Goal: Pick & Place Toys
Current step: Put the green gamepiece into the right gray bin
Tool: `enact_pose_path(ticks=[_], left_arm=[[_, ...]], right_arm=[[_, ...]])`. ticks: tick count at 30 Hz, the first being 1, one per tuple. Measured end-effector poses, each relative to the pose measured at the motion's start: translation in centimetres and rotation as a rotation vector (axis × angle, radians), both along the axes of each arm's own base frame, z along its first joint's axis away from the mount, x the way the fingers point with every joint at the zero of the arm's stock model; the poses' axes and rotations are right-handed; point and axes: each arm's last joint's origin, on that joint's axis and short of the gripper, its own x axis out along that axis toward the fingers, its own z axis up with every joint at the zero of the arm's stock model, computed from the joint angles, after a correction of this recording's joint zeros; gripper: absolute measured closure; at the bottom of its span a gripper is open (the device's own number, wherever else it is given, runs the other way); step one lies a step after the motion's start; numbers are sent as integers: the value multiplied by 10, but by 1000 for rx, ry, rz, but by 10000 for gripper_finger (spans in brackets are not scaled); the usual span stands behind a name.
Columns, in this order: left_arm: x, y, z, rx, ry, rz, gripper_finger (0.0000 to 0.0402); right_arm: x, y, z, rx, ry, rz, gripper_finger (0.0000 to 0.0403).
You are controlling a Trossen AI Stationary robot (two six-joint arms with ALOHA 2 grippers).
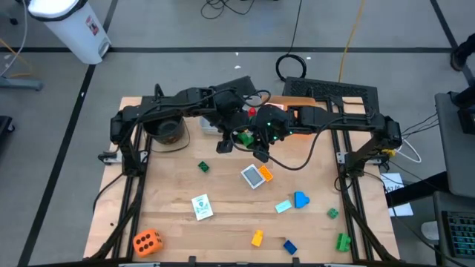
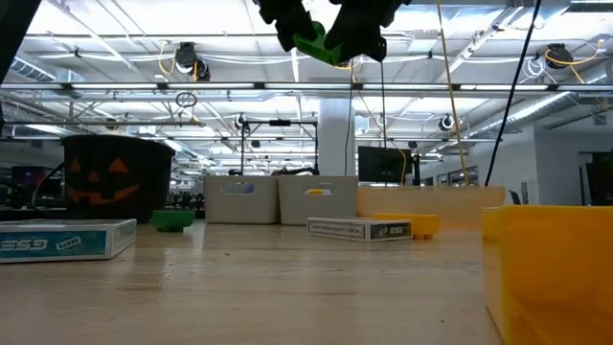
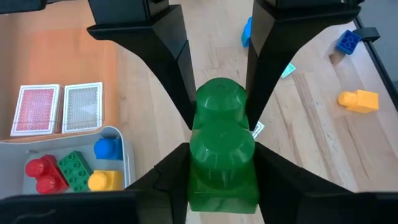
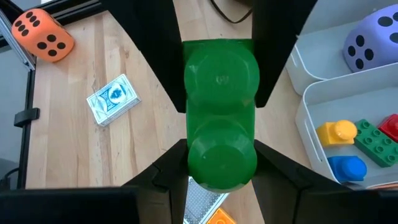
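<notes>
- Nearest table edge: orange die (image 1: 147, 241), yellow brick (image 1: 257, 237), blue brick (image 1: 289, 246).
- Mid-table: card (image 1: 201, 206), second card (image 1: 253, 176).
- Above table centre: green brick (image 1: 246, 138) held aloft between both arms.
- Left gripper (image 3: 221, 155) clamped on green brick.
- Right gripper (image 4: 219, 146) clamped on same brick, opposite end.
- Far side: bin (image 4: 309, 124) containing bricks; purple die (image 4: 370, 41) in adjoining bin.

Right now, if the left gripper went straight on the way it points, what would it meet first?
The left gripper already has the brick between its fingers. Straight beyond, it would probably meet the right gripper, which faces it and holds the brick's far end.
</notes>
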Motion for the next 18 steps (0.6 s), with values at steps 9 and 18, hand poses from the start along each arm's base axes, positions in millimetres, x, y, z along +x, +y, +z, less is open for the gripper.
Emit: enact_pose_path(ticks=[9,18], left_arm=[[0,0,0,0,-4,-11,258],[0,0,0,4,-4,-16,261]], right_arm=[[0,0,0,-1,-1,4,256],[0,0,0,8,-5,4,209]])
